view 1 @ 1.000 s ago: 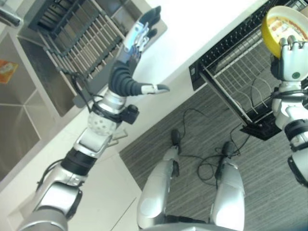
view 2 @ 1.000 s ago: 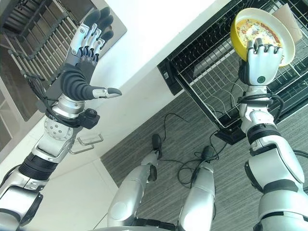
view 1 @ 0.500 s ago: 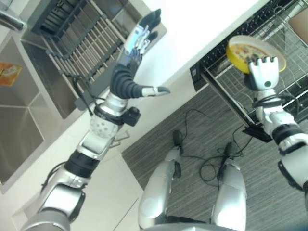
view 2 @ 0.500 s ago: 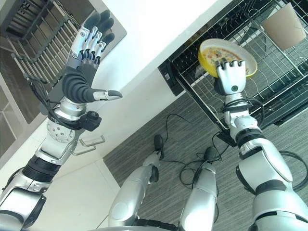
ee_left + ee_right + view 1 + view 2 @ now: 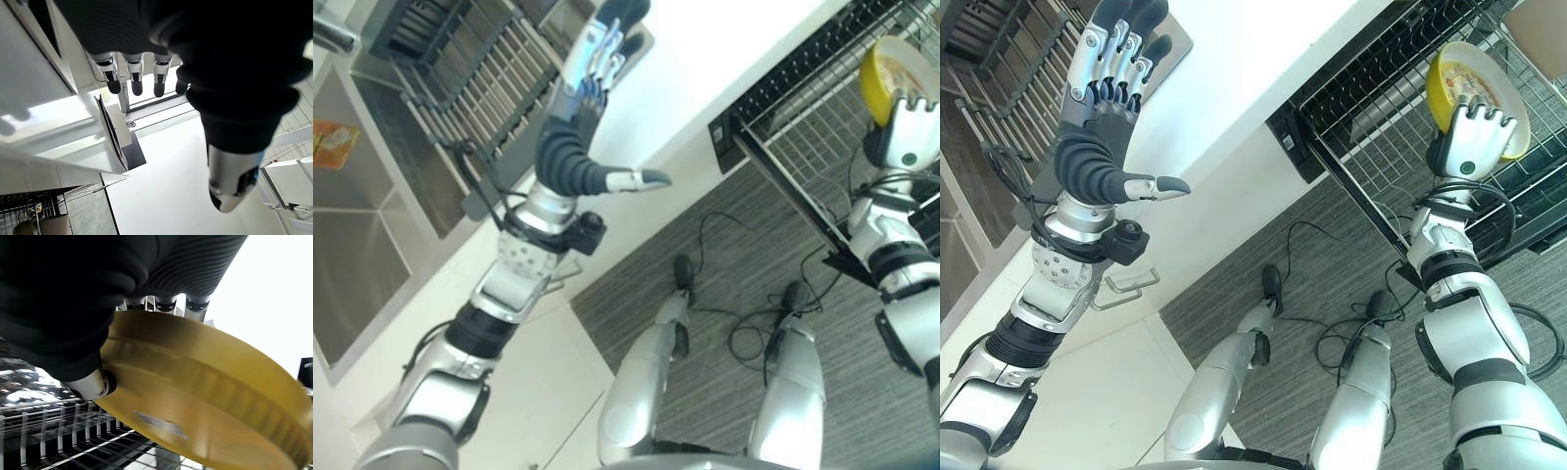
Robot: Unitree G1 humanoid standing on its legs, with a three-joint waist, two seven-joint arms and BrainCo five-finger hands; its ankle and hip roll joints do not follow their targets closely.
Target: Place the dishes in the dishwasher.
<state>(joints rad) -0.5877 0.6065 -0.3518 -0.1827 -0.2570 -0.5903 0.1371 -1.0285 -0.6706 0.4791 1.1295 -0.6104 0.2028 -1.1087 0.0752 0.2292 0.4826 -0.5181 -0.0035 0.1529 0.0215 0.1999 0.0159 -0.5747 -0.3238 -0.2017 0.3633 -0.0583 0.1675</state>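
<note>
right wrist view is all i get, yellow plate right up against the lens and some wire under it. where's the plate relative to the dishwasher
Observer: In the right eye view the right hand holds the yellow plate above the pulled-out wire rack of the dishwasher. It is not seated between the tines yet.
Operator: is the plate flat or on edge
Observer: Tilted up, its printed face showing to the head camera, with the fingers curled over its lower rim.
Operator: what's the left hand doing
Observer: The left hand is raised over the white counter, fingers straight, holding nothing.
Operator: anything else in the rack
Observer: A beige square item lies at the rack's far corner; I cannot tell what it is.
</note>
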